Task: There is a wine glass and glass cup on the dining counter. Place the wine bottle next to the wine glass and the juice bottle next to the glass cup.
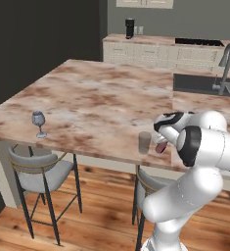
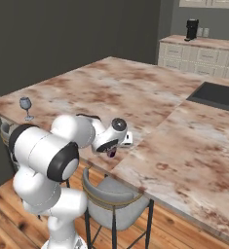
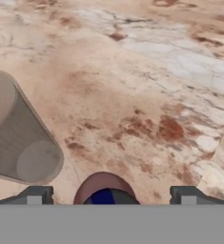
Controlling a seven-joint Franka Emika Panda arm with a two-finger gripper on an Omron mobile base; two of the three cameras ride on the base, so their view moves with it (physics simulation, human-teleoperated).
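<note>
- Juice bottle (image 3: 103, 190) sits on the dining counter (image 1: 102, 98), near its front edge, just beside the glass cup (image 1: 145, 142); hand view shows its brownish-pink shoulder and blue cap from above, between the finger tips.
- Claw (image 3: 111, 194) is spread wide: the two tips stand well apart, either side of the bottle w/ a gap on each side, so nothing is pinched. Looks like a release, not a grab.
- Bottle seems tilted on the stone; base is hidden by its own body, so can't confirm it.
- Left base view: a pinkish bit of bottle shows right of the cup, under the hand; whether they touch I can't tell.
- Cup is a plain clear tumbler, standing upright, left of the bottle in both hand view and left base view.
- Wine glass (image 1: 38, 122) stands far off at the other end of the front edge, well apart from the cup; also seen in right base view (image 2: 26, 107). No tall black bottle next to it, so that half of the job looks undone.
- Why placed so: task wants juice next to cup, and this spot does it w/o crowding the rim.
- Next, by my read: lift hand straight up to clear the cap; a sideways drift could tip the bottle or knock the cup, both close to the counter edge.
</note>
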